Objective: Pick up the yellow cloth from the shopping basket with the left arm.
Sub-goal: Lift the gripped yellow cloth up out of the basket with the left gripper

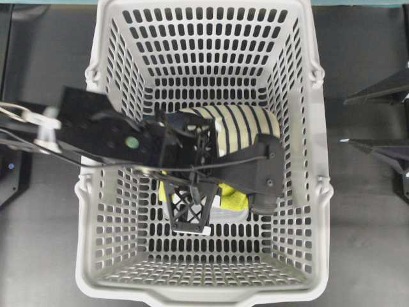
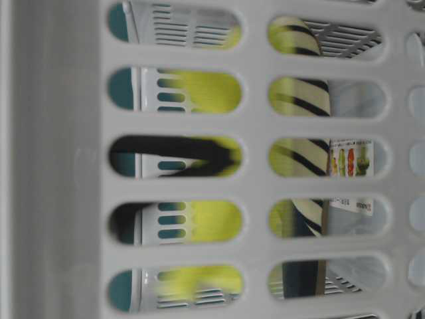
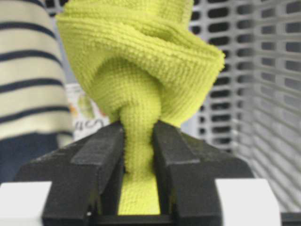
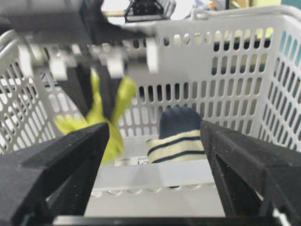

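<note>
My left gripper (image 3: 138, 136) is shut on the yellow cloth (image 3: 141, 61), with a bunched fold squeezed between the black fingers (image 3: 99, 155). In the overhead view the left gripper (image 1: 204, 192) reaches down inside the shopping basket (image 1: 319, 192), and yellow cloth (image 1: 233, 199) shows beneath it. In the right wrist view the cloth (image 4: 101, 120) hangs from the blurred left gripper (image 4: 94, 89) inside the basket (image 4: 225, 70). My right gripper (image 4: 154, 132) is open and empty just outside the basket's wall; it also shows in the overhead view (image 1: 361, 121).
A cream slipper with navy stripes (image 1: 236, 125) lies in the basket beside the cloth, also in the right wrist view (image 4: 176, 141). A white printed package (image 1: 223, 215) lies on the basket floor under the cloth. The basket's slotted walls (image 3: 273, 94) stand close around my left gripper.
</note>
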